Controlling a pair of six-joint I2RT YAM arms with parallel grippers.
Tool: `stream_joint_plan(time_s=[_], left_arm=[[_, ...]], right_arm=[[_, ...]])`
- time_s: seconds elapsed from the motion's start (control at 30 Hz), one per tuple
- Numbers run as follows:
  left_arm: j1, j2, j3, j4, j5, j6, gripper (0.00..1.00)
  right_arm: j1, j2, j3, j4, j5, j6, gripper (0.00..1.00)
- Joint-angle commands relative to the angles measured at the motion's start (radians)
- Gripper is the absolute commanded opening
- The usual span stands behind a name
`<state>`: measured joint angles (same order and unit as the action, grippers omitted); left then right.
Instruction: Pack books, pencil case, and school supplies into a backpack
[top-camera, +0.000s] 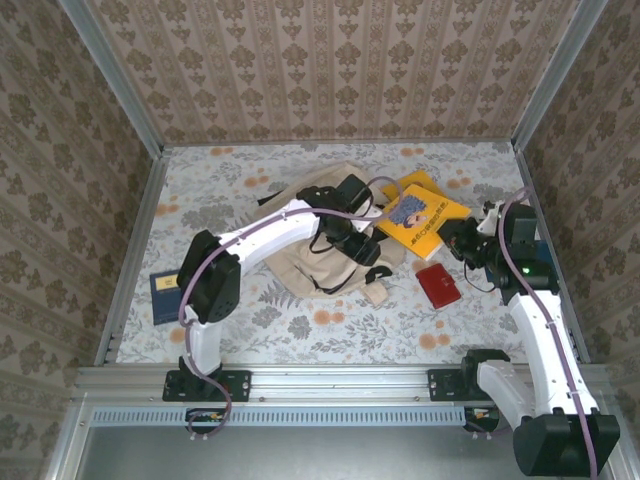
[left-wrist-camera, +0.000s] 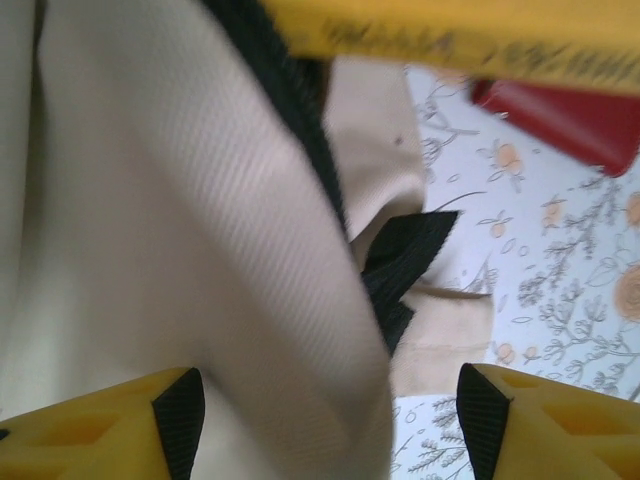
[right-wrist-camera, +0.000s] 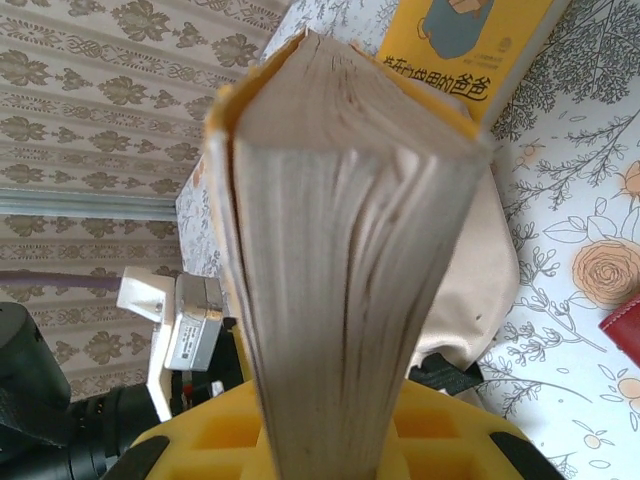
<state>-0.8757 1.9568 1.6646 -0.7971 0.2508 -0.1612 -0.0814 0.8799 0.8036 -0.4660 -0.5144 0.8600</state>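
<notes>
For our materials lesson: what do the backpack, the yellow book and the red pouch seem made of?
The backpack: woven cloth, matt cream, with a fine ribbed weave and soft folds. The yellow book: paper, going by the stacked page edges, under a thin yellow cover, probably card. The red pouch: smooth-looking, even red; perhaps plastic or imitation leather, unclear.

White arms (top-camera: 262, 243), prob. purple cables (top-camera: 268, 226)

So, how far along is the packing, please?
Done: nothing looks packed yet. In hand: the right gripper clamps a yellow book beside the backpack, where the left gripper hangs open. Left: that book, the blue book and red pouch on the table.
</notes>
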Motion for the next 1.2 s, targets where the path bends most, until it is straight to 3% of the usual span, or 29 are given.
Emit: stream_joint_plan(time_s=[0.0,0.23,0.53,0.67,0.9,1.03,1.17], left_arm=[[0.013,-0.041,-0.012,0.034,-0.059,-0.033,0.67],[0.035,-0.012,0.033,-0.003,-0.172,-0.057,0.45],[0.044,-0.019,0.056,0.044,-0.112,-0.039,0.16],[0.029,-0.061,0.088,0.05,-0.2,-0.022,0.11],[-0.036,-0.215,0.042,0.215,-0.417,0.055,0.1],[-0.058,-0.272,-0.011,0.319,-0.468,0.092,0.1],[-0.06,-0.294,-0.028,0.335,-0.486,0.104,0.1]], right_arm=[[-0.003,0.003,-0.006,0.11,-0.073,0.029,0.12],[-0.001,0.007,-0.013,0.087,-0.046,0.018,0.12],[0.05,0.032,-0.007,-0.006,0.037,-0.021,0.11],[0.1,0.036,-0.019,-0.019,0.069,-0.006,0.11],[0.226,0.037,-0.056,-0.012,0.152,0.054,0.11],[0.258,0.027,-0.125,0.213,0.077,0.165,0.11],[0.299,0.035,-0.127,0.341,0.101,0.233,0.11]])
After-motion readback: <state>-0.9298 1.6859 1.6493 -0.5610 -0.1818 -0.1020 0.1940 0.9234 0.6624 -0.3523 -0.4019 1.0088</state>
